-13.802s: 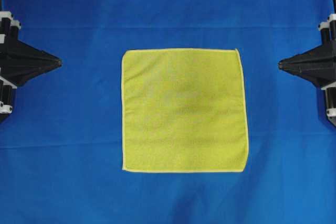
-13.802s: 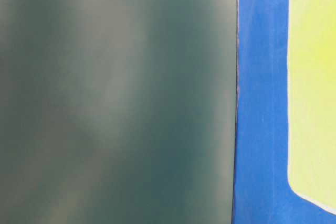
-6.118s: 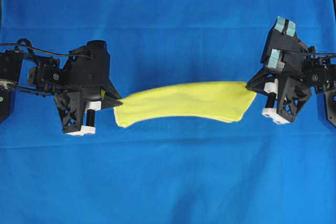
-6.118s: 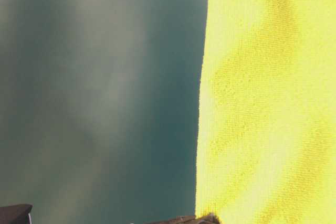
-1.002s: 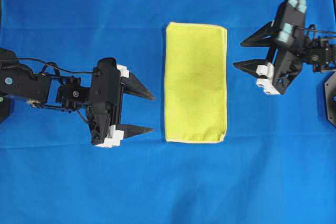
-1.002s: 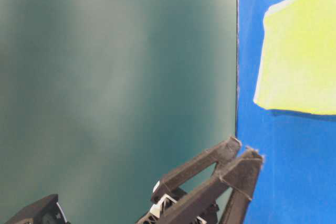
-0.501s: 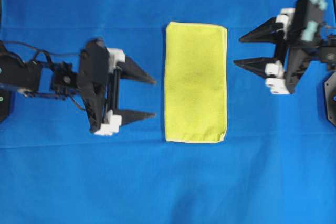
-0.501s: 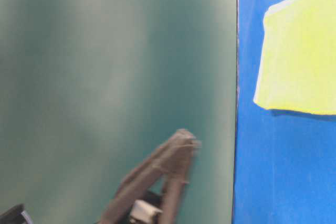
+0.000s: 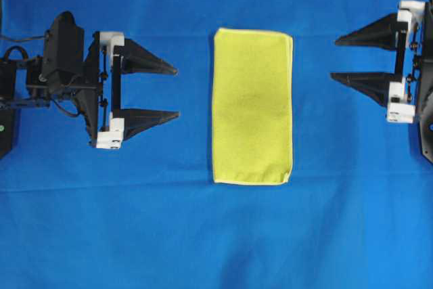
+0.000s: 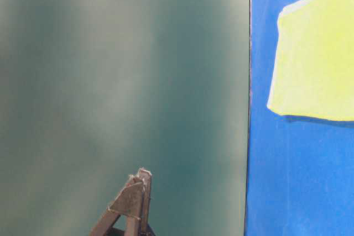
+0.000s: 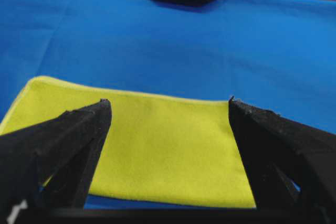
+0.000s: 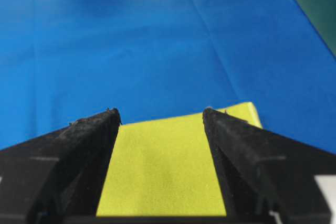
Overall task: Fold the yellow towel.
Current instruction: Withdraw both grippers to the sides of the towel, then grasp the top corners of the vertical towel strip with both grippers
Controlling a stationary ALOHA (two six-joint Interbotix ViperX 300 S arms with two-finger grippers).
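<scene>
Folded in half, the yellow towel (image 9: 252,106) lies flat between the spread-jawed, empty left gripper (image 9: 170,92) and right gripper (image 9: 339,59), apparently released.

A blue cloth (image 9: 216,235) covers the table before a dark green wall (image 10: 121,81).

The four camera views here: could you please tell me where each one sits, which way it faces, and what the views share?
Overhead exterior: above, looking straight down on the folded yellow towel on the blue cloth, left claw and right claw open at the sides.
Table-level exterior: low at the cloth's edge, showing a towel corner and one dark claw tip; which claw, I cannot tell.
Left wrist: behind the left claw's fingers, facing the towel.
Right wrist: behind the right claw's fingers, facing the towel.
Shared: all four show the towel.
</scene>
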